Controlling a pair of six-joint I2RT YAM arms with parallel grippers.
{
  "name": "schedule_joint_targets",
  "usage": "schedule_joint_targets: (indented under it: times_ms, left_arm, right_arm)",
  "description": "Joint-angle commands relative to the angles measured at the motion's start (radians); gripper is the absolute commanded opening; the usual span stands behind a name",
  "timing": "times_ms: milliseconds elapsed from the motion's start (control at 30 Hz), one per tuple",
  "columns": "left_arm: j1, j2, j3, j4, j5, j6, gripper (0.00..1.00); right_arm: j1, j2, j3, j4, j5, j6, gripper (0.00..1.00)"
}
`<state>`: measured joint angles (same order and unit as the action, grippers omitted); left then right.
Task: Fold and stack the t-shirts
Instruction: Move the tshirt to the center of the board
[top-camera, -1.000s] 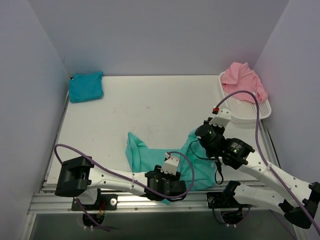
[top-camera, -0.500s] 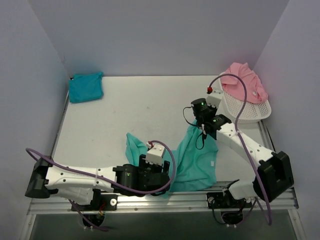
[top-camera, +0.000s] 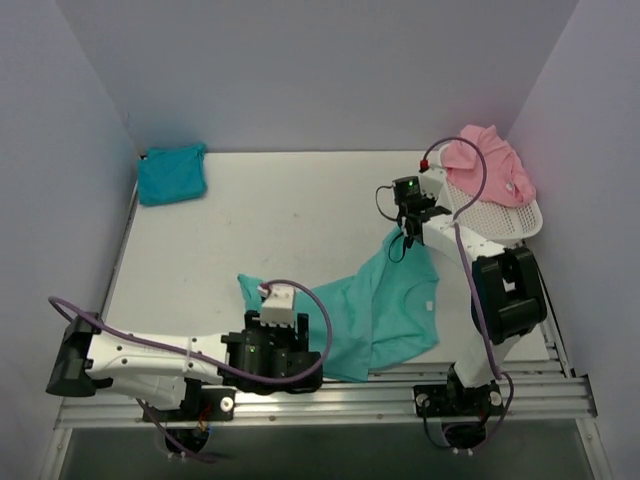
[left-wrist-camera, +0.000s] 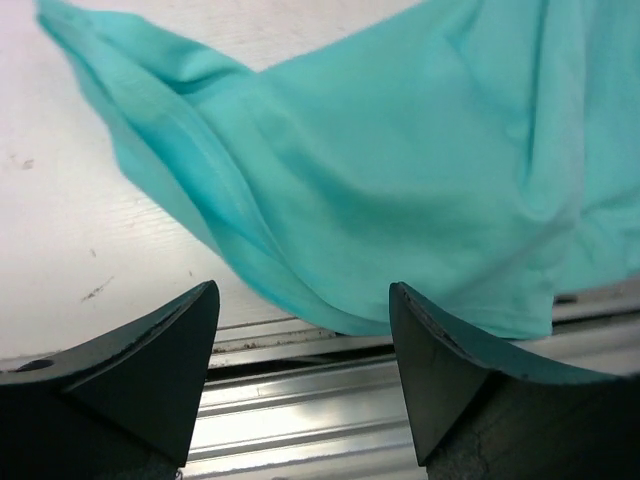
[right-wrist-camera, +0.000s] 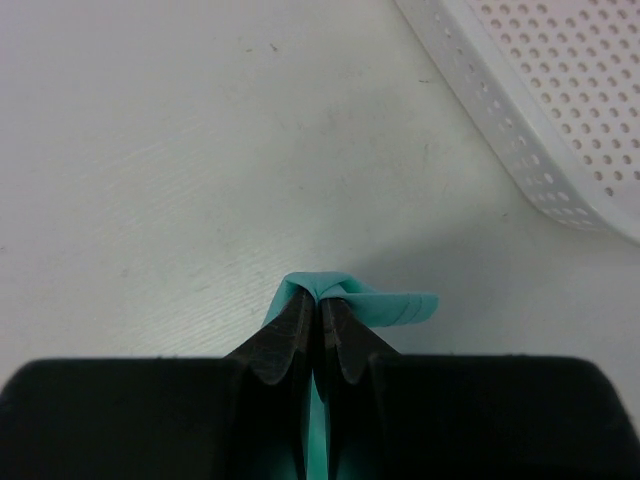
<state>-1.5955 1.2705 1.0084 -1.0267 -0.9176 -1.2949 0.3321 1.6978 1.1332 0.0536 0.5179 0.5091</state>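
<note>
The sea-green t-shirt (top-camera: 385, 305) lies partly spread at the table's near edge, one corner drawn up toward the far right. My right gripper (top-camera: 404, 234) is shut on that corner; in the right wrist view a fold of the green cloth (right-wrist-camera: 400, 305) sticks out past the closed right gripper (right-wrist-camera: 320, 300). My left gripper (top-camera: 272, 345) stands open over the near rail at the shirt's left end. Nothing sits between the left gripper's (left-wrist-camera: 302, 290) tips, and the shirt (left-wrist-camera: 400, 150) lies just beyond them. The turquoise-blue t-shirt (top-camera: 172, 173) sits folded at the far left corner. The pink t-shirt (top-camera: 490, 160) is heaped in the basket.
A white mesh basket (top-camera: 505, 218) stands at the far right; its wall (right-wrist-camera: 520, 130) is close beside my right gripper. Metal rails (left-wrist-camera: 330, 400) run along the near table edge under my left gripper. Grey walls close in the left, back and right.
My right arm carried the shirt's corner away toward the far right, stretching the cloth out. My left gripper slid left along the near edge and its jaws widened.
</note>
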Motion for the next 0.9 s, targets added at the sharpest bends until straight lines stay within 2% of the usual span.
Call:
schedule_joint_targets:
  times_ms: [0, 33, 67, 133, 167, 200, 233, 267, 333, 367, 400, 500, 533, 700, 867]
  left_arm:
    - [-0.003, -0.136, 0.007, -0.476, -0.151, -0.493, 0.77]
    - [-0.003, -0.179, -0.016, -0.499, -0.153, -0.535, 0.77]
    - [-0.003, -0.219, -0.072, -0.463, -0.158, -0.515, 0.77]
    - [0.002, -0.334, -0.125, -0.341, -0.162, -0.393, 0.79]
    - [0.006, -0.364, -0.173, -0.138, -0.153, -0.195, 0.81]
    - [0.006, -0.397, -0.198, -0.002, -0.139, -0.079, 0.83]
    - [0.009, -0.399, -0.220, 0.251, -0.091, 0.039, 0.94]
    - [0.011, -0.389, -0.238, 0.354, -0.058, 0.204, 0.97]
    - [0.012, -0.265, -0.226, 0.536, -0.011, 0.282, 0.97]
    - [0.011, -0.203, -0.199, 0.559, 0.020, 0.320, 0.97]
    - [0.009, -0.059, -0.115, 0.570, 0.034, 0.330, 0.97]
    - [0.000, 0.201, 0.051, 0.571, 0.092, 0.358, 0.97]
    - [-0.001, 0.248, 0.074, 0.600, 0.109, 0.374, 0.97]
    - [0.000, 0.375, 0.088, 0.760, 0.201, 0.422, 0.96]
    - [0.000, 0.438, 0.113, 0.770, 0.226, 0.424, 0.96]
  right_arm:
    - [-0.066, 0.025, 0.037, 0.064, -0.038, -0.021, 0.00]
    - [-0.074, 0.042, 0.040, 0.068, -0.047, -0.026, 0.00]
    - [-0.082, 0.051, 0.046, 0.068, -0.050, -0.026, 0.00]
    - [-0.097, 0.069, 0.054, 0.078, -0.065, -0.026, 0.00]
    - [-0.099, 0.075, 0.057, 0.081, -0.071, -0.026, 0.00]
    - [-0.100, 0.080, 0.063, 0.080, -0.075, -0.026, 0.00]
    - [-0.099, 0.088, 0.063, 0.081, -0.079, -0.023, 0.00]
    - [-0.099, 0.089, 0.063, 0.087, -0.088, -0.018, 0.00]
    - [-0.096, 0.089, 0.057, 0.091, -0.094, -0.014, 0.00]
    - [-0.096, 0.089, 0.054, 0.094, -0.099, -0.012, 0.00]
    - [-0.094, 0.089, 0.051, 0.094, -0.099, -0.012, 0.00]
    - [-0.093, 0.083, 0.043, 0.089, -0.096, -0.020, 0.00]
    - [-0.093, 0.077, 0.040, 0.086, -0.096, -0.021, 0.00]
    - [-0.096, 0.050, 0.019, 0.084, -0.084, -0.026, 0.00]
    - [-0.096, 0.046, 0.014, 0.083, -0.088, -0.021, 0.00]
